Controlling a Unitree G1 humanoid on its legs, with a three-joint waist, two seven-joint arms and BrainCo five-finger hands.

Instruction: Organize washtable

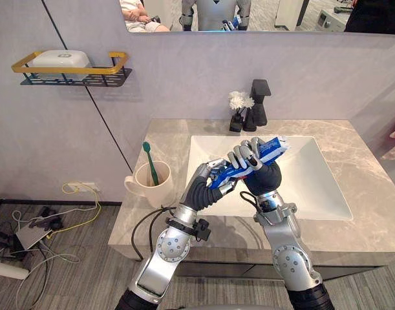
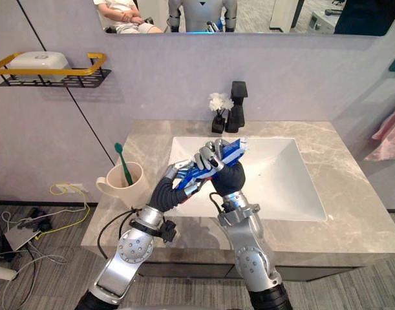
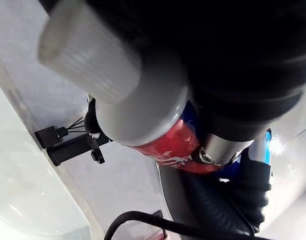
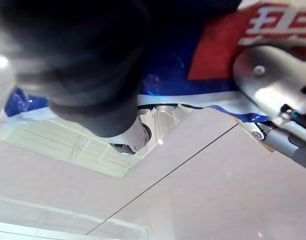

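**Passing the toothpaste across the basin**

We have the blue, red and white toothpaste tube [image 1: 273, 148] held up in the air over the white rectangular sink [image 1: 313, 187], well clear of the grey marble counter [image 1: 372, 213]. Both hands are on it. Our right hand [image 1: 247, 157] has its fingers curled over the middle of the tube, and our left hand [image 1: 213, 177] is opening round the lower end. In the left wrist view, the ribbed pale cap [image 3: 87, 55] points out past the dark fingertips.

We judge this to be a handover, with the cream ceramic mug [image 1: 140, 184] on the counter's left side as the likely home for the tube. The green toothbrush [image 1: 149, 161] already stands in that mug.

To do this well, only one hand should let go, and only once the other's grip is sure. A tube is soft and smooth, so a pinch near the flat end may slide. A wrap round the firmer shoulder by the cap should hold better. The release is best made while the tube is over the sink, where a slip costs little.

Carrying it to the mug, we should come in from above and beside the toothbrush, so the bristled head is not knocked and the mug not tipped.
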